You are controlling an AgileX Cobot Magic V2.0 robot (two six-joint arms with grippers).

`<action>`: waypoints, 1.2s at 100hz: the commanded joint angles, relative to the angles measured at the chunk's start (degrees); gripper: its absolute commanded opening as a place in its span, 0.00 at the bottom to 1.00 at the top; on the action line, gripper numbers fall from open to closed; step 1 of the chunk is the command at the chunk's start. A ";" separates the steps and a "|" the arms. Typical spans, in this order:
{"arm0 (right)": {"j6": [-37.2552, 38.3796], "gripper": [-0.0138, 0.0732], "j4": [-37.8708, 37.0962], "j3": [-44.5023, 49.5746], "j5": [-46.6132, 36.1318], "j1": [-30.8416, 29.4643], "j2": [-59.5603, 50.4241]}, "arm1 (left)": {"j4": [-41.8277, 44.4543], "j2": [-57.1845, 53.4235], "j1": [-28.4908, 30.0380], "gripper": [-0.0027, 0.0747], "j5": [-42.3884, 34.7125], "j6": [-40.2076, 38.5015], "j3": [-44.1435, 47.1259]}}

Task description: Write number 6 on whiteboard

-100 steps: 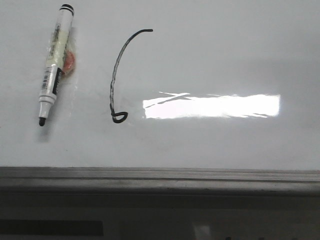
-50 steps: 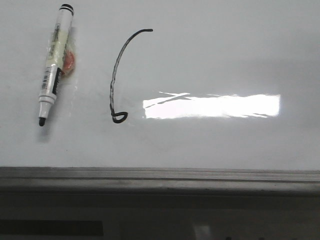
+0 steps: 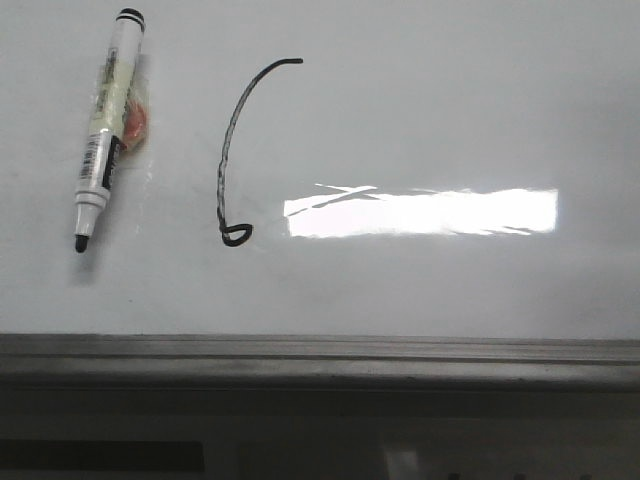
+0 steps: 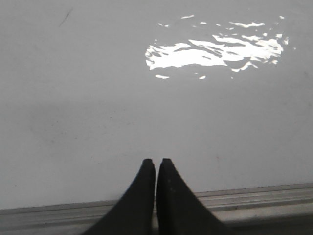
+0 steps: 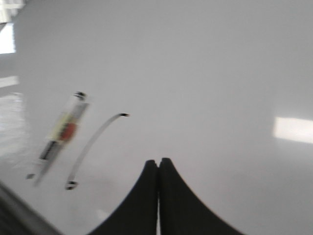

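Note:
The whiteboard [image 3: 430, 110] fills the front view, glossy white with a grey metal ledge [image 3: 320, 352] along its near edge. The number 6 [image 3: 228, 150] is a thin black arc ending in a tiny loop; it also shows blurred in the right wrist view [image 5: 90, 147]. A white marker [image 3: 107, 125] lies uncapped on the board left of it, tip toward the ledge, also in the right wrist view [image 5: 61, 132]. My left gripper [image 4: 156, 161] is shut and empty over bare board by the ledge. My right gripper [image 5: 158, 160] is shut and empty above the board, right of the 6.
A bright rectangular glare [image 3: 420, 212] lies on the board right of the 6's loop. A small orange-red patch shows at the marker's side. Below the ledge is a dark band. Neither arm shows in the front view.
The front view has shifted very slightly; marker and stroke sit a few pixels left. Nothing on the board has moved.

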 commanded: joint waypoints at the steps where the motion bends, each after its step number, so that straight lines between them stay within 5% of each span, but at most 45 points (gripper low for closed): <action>1: -0.17 0.09 -0.70 0.00 -5.21 -8.29 0.40 | -0.24 -1.72 0.21 0.01 -3.62 -0.18 1.40; 13: -0.17 0.09 -0.70 1.30 -5.36 -19.35 0.40 | -0.24 -1.72 0.21 0.01 -3.62 -0.18 1.40; 33: -0.17 0.09 -2.02 5.93 -4.95 -26.63 -5.99 | -0.24 -1.72 0.21 0.01 -3.62 -0.18 1.40; 69: 1.80 0.09 -7.17 13.22 5.84 -32.35 -17.99 | -0.24 -1.72 0.21 0.01 -3.62 -0.18 1.40; 102: 3.22 0.09 -9.01 14.04 18.51 -33.70 -17.83 | -0.24 -1.72 0.21 0.01 -3.62 -0.18 1.40; 120: 3.22 0.09 -8.88 14.04 18.15 -33.70 -17.83 | -0.24 -1.72 0.21 0.01 -3.62 -0.18 1.40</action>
